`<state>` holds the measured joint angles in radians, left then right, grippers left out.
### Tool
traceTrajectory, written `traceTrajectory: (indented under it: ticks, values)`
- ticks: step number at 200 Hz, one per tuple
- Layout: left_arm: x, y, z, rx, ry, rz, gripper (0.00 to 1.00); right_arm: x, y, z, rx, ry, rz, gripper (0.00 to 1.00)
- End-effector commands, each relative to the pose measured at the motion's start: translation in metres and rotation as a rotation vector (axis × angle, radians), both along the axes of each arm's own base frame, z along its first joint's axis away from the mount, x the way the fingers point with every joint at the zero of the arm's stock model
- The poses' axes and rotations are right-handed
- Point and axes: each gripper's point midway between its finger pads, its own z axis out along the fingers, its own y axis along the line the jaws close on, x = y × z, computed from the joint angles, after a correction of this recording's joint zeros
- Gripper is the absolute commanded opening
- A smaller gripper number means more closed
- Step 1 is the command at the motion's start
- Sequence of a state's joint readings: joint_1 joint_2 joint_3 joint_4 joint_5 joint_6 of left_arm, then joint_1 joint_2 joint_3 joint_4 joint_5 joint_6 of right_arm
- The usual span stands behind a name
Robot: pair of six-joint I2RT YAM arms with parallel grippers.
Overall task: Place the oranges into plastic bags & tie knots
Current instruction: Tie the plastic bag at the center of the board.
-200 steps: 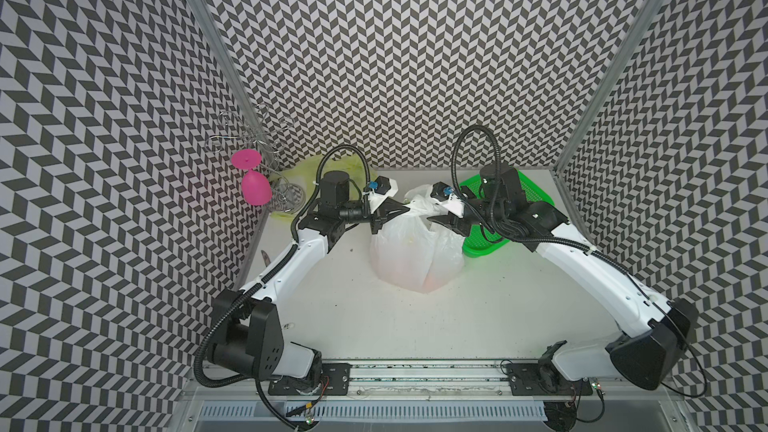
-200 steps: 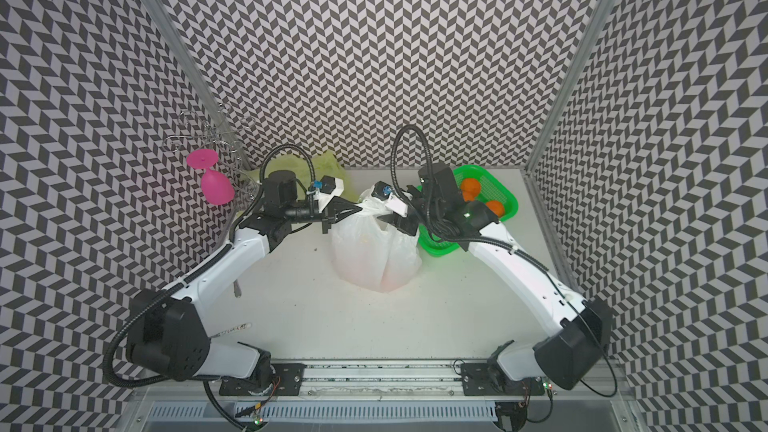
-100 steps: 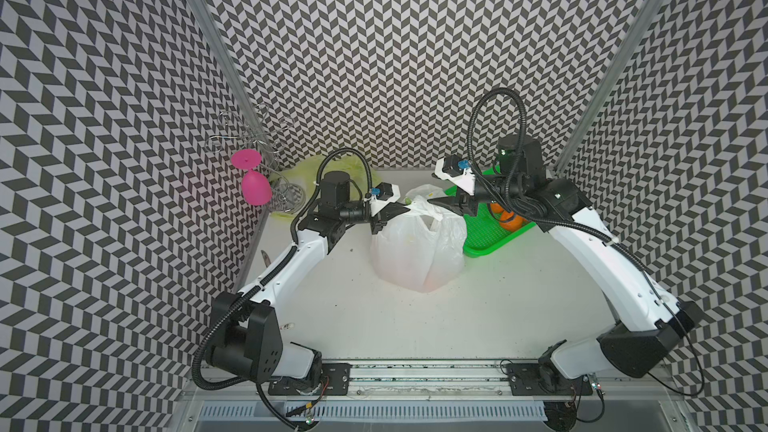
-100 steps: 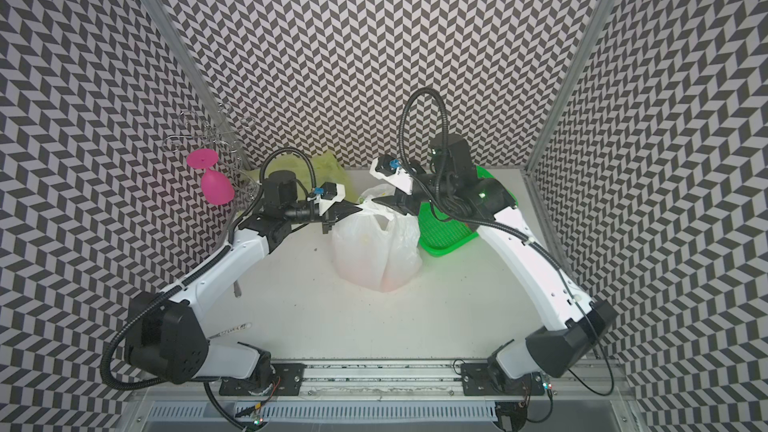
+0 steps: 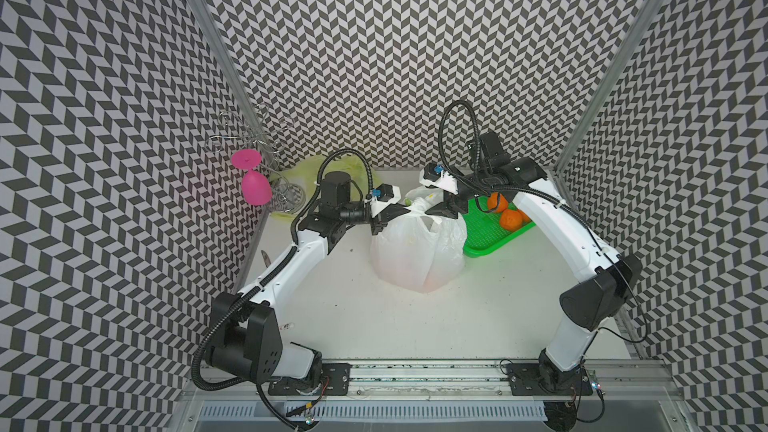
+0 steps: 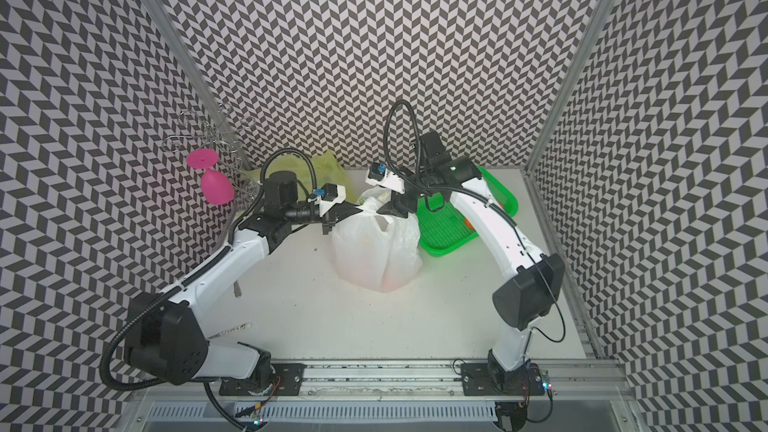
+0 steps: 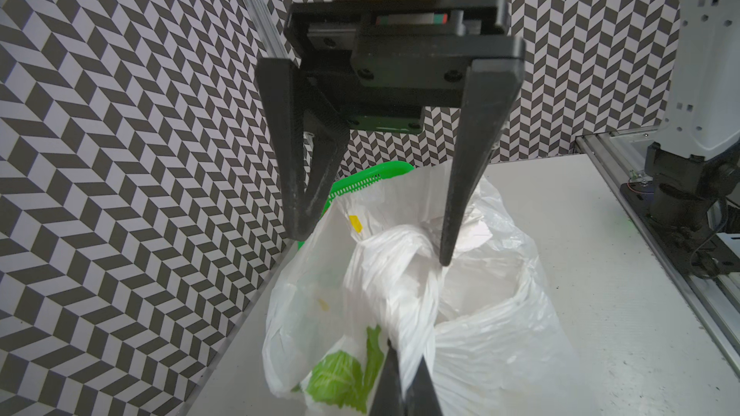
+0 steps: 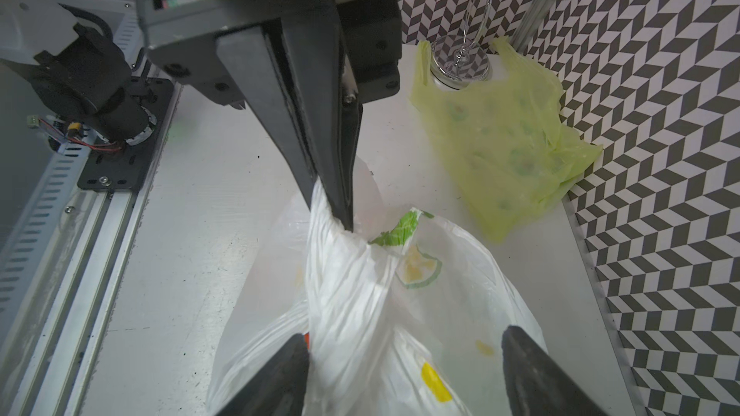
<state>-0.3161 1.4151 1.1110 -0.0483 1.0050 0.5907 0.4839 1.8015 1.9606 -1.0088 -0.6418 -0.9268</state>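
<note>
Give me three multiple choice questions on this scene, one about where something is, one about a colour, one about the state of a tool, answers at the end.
1. Where does the yellow-green bag lie? A) at the foot of the wire stand B) at the front edge C) hanging in the air
2. What colour is the glass hanging on that stand? A) blue B) pink C) clear
3. How is the left tool? A) open and empty B) shut on a handle strip of the white bag C) shut on an orange
Answers: 1 A, it lies crumpled by the stand's base. 2 B, bright pink in both top views. 3 B, it is clamped on the twisted strip.
</note>
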Motion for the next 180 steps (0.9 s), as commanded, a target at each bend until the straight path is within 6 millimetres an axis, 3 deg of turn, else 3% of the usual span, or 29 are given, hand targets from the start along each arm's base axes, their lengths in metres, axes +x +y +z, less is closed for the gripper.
traceTrajectory:
  ticks: [1, 22, 65, 97, 123, 162, 180]
  values:
    - [-0.009, -0.001, 0.015, -0.005, -0.047, -0.022, 0.0, 0.001, 0.0, -0.012, -0.045, -0.011, 0.048, 0.74]
    - [-0.009, -0.002, 0.017, -0.006, -0.045, -0.025, 0.0, 0.006, 0.001, -0.019, -0.068, -0.024, 0.041, 0.71]
    - [-0.009, -0.002, 0.018, -0.005, -0.045, -0.022, 0.0, 0.011, 0.007, -0.028, -0.114, -0.06, 0.04, 0.52]
    - [-0.009, -0.003, 0.02, -0.007, -0.045, -0.024, 0.0, 0.01, 0.015, -0.03, -0.139, -0.092, 0.045, 0.45]
    - [-0.008, -0.003, 0.019, -0.005, -0.042, -0.023, 0.0, 0.01, 0.016, -0.027, -0.146, -0.093, 0.047, 0.47]
    - [-0.008, -0.003, 0.017, -0.003, -0.043, -0.022, 0.0, 0.005, 0.014, -0.012, -0.135, -0.107, 0.057, 0.61]
    - [-0.008, -0.003, 0.016, -0.002, -0.043, -0.021, 0.0, -0.004, 0.009, -0.015, -0.152, -0.074, 0.067, 0.67]
